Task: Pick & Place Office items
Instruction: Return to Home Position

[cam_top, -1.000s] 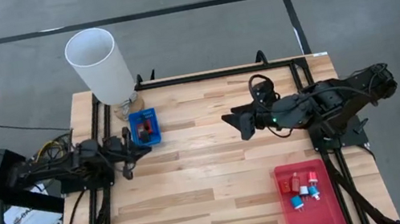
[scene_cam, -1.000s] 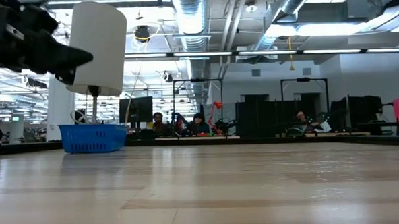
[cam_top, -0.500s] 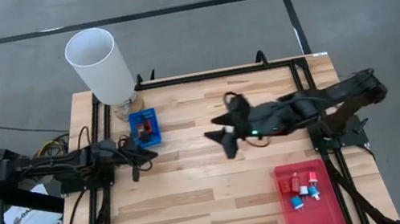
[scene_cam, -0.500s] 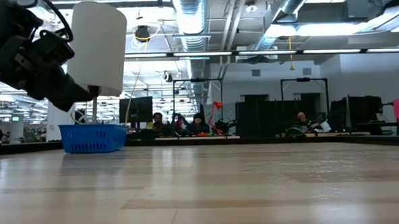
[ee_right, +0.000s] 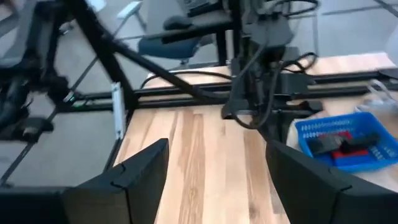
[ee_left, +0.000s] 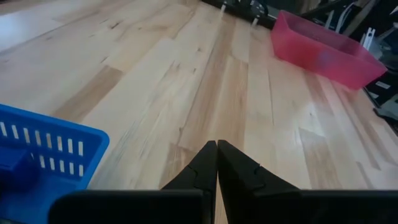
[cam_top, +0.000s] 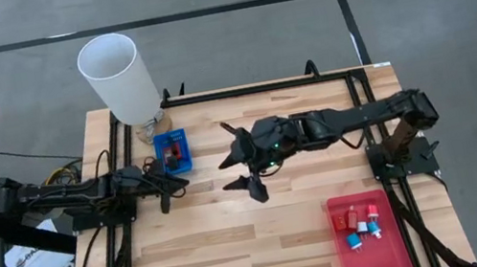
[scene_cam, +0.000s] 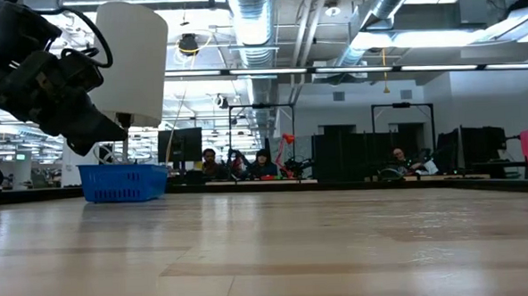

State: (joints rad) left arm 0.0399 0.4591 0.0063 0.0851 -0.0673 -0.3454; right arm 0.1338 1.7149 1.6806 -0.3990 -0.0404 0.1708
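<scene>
Several small office items (cam_top: 361, 225), red, light blue and white, lie in the red tray (cam_top: 376, 261) at the table's near right. Others, black and red (ee_right: 339, 146), lie in the blue bin (cam_top: 173, 151) at the far left. My right gripper (cam_top: 242, 176) hangs open over the table's middle, above the wood, with nothing between its fingers (ee_right: 146, 168). My left gripper (ee_left: 216, 149) is shut and empty, just on the near side of the bin (ee_left: 43, 155) and above the table. In the low view the left arm (scene_cam: 47, 77) shows in front of the lamp.
A tall white cylindrical lamp (cam_top: 117, 76) stands just behind the bin at the far left corner. Black frame rails (cam_top: 260, 86) run along the table's far and side edges. Bare wood (cam_top: 237, 240) lies between bin and tray.
My right gripper has swung from the right side toward the table's middle and left, sinking and rolling about its own line, and has stayed open. My left gripper has sunk a little beside the bin and tipped more downward.
</scene>
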